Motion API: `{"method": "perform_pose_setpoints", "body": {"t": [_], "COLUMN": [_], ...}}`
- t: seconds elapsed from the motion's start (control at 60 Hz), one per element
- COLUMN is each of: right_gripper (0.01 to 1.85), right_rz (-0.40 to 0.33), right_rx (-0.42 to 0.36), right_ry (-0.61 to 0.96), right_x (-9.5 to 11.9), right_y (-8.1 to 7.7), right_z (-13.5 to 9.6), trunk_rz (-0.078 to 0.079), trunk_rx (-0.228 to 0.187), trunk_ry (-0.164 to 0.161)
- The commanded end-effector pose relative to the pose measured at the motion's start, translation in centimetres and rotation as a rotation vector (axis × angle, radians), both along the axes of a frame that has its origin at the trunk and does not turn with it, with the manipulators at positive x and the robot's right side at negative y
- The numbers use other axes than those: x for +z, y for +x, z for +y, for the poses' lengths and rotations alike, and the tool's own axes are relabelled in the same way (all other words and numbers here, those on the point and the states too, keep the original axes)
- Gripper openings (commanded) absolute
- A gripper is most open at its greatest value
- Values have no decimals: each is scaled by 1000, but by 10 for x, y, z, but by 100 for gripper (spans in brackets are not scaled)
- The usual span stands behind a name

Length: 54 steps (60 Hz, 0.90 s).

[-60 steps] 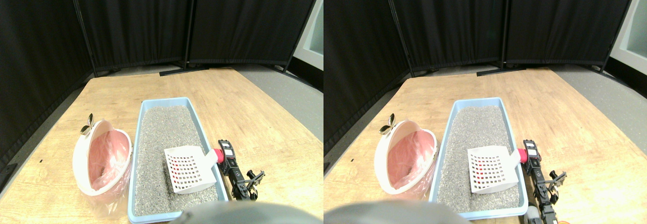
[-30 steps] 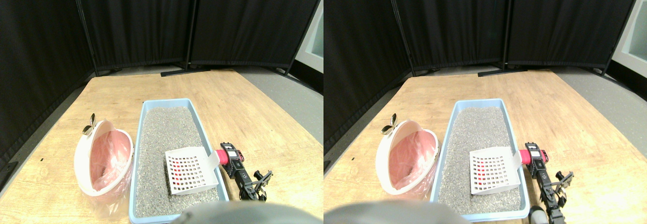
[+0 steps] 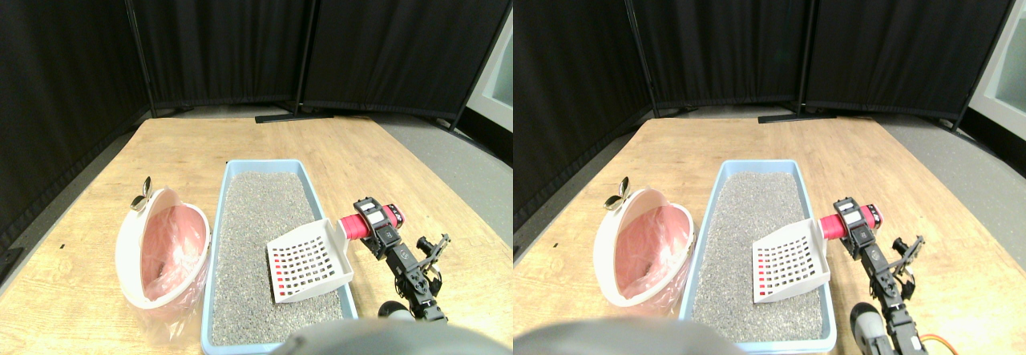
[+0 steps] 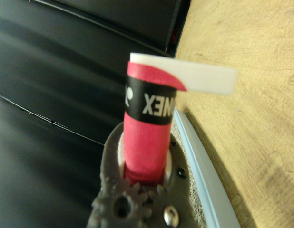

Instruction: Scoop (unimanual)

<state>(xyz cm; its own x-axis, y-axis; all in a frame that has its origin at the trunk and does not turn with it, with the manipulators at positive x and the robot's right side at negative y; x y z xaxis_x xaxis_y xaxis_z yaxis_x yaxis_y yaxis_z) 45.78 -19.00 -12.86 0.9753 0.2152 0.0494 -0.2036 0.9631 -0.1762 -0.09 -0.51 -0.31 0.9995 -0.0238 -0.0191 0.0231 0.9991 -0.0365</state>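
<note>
Stereo pair view shows a light wooden surface (image 3: 184,147) with a long blue litter tray (image 3: 317,203) lying lengthwise down its middle, filled with grey litter (image 3: 256,219). Over the near right part of the tray sits a white slotted scoop (image 3: 309,260), its pan tipped so the right edge rides higher than the left one, with the near corner close to the litter. The scoop's handle, wrapped in red tape (image 3: 353,227), reaches out over the tray's right rim. The right hand (image 3: 375,225) is clamped on that red handle, and the dark arm behind it runs back toward the lower right.

Just beside the tray's left wall stands a white oval bin (image 3: 128,243) lined with a pink plastic bag (image 3: 172,251), tilted so its mouth faces the tray. A small metal clip (image 3: 140,197) pokes up at its far rim. Black curtain panels (image 3: 224,34) close off the back of the scene.

Wrist view has the red handle (image 4: 147,137) rising out of the dark jaw frame (image 4: 137,209), which grips it on both sides, with a black band around the tape and the white handle end (image 4: 194,76) past it. The blue tray rim (image 4: 199,161) runs alongside, wood beyond it.
</note>
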Motion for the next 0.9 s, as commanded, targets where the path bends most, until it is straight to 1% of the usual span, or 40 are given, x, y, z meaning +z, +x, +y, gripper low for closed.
{"method": "perform_pose_setpoints", "body": {"t": [0.017,0.033,0.05,0.067,0.083,0.117,0.217,0.25,0.367,0.4,0.483,0.533,0.55,0.583,0.65,0.667,0.683,0.717,0.8,0.85,0.883,0.9], "right_gripper": [6,6,6,6,6,6,6,6,6,6,6,6,6,6,10,6,6,6,6,6,6,6], "right_rz": [-83,-82,-81,-81,-77,-60,-47,-28,-43,-58,-57,-49,-40,-54,-52,-58,-61,-54,-52,-59,-71,-88], "right_rx": [10,7,31,31,48,26,20,38,62,83,119,108,91,108,102,117,125,109,107,116,113,132], "right_ry": [-13,-15,-22,-22,-24,-22,-61,-57,-104,-146,-148,-159,-155,-165,-175,-170,-168,-196,-209,-226,-272,-282], "right_x": [21,21,24,24,25,26,31,33,41,43,44,43,44,45,45,45,45,46,48,51,55,56], "right_y": [1,2,4,4,5,7,7,10,14,17,21,25,25,27,31,32,33,34,37,39,39,40], "right_z": [3,3,4,4,4,3,3,3,2,1,0,0,0,0,-1,-3,-3,-4,-5,-7,-8,-9], "trunk_rz": [0,1,2,2,1,1,2,0,-4,-5,-5,-5,-5,-3,-1,-1,0,1,4,4,2,2], "trunk_rx": [12,14,17,18,20,24,31,36,47,51,59,64,67,70,77,77,78,79,82,83,82,82], "trunk_ry": [-36,-40,-42,-43,-46,-49,-57,-63,-78,-85,-94,-100,-103,-105,-109,-109,-109,-110,-115,-115,-117,-117]}}
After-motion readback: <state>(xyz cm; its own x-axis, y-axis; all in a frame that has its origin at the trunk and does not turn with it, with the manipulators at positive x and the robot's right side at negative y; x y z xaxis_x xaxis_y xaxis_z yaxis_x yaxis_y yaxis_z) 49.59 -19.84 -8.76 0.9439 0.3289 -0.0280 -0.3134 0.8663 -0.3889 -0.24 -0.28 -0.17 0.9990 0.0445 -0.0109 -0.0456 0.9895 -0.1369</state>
